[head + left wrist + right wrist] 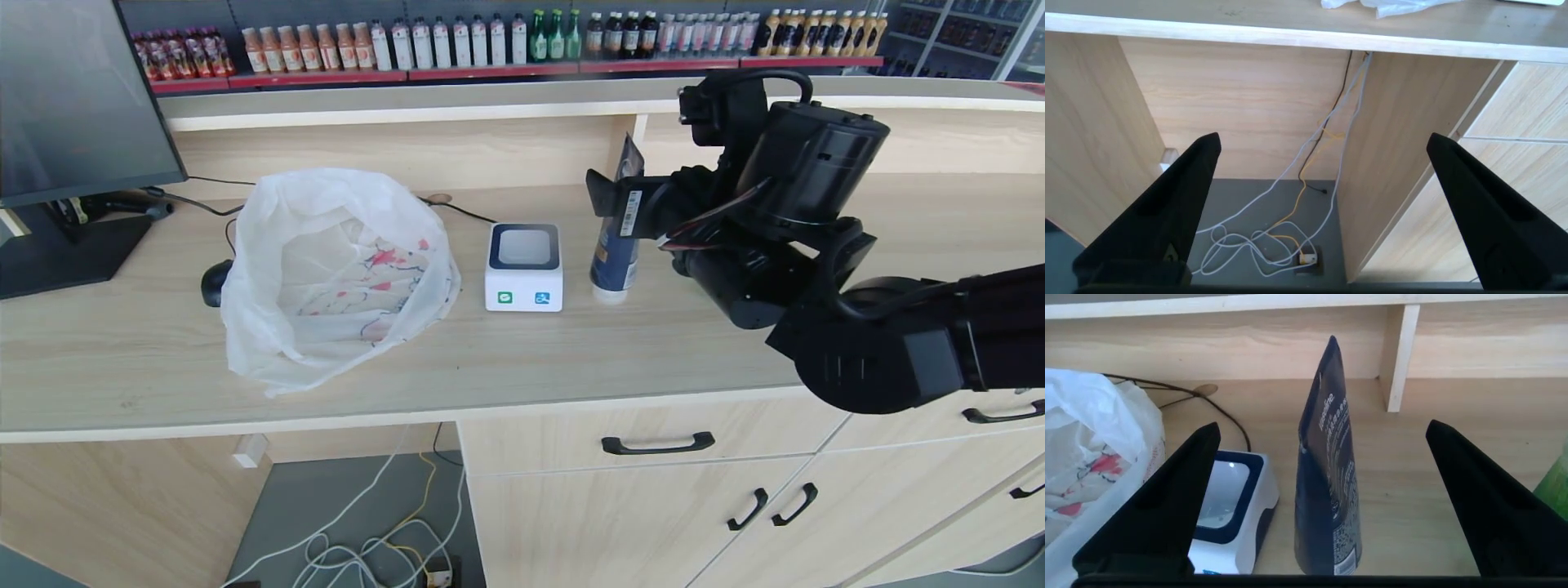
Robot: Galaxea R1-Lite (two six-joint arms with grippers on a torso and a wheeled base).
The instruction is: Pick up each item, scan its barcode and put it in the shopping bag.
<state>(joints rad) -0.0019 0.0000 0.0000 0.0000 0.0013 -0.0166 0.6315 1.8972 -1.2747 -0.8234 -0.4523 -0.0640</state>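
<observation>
Dark blue tube (614, 261) standing cap-down on the desk (122, 359), just right of the white scanner (524, 265); open plastic bag (335, 278) left of the scanner. Right gripper (1323, 429): jaws apart, flanking the tube. Left gripper (1323, 139): jaws apart, in front of the desk edge.

Dark monitor (77, 98) on stand at table's (122, 359) left end; black mouse (214, 282) to its right. Rows of bottles (490, 41) on red-edged shelf behind. Drawers (653, 482) with black handles under table. Loose white and yellow cables (1266, 237) on floor below.
</observation>
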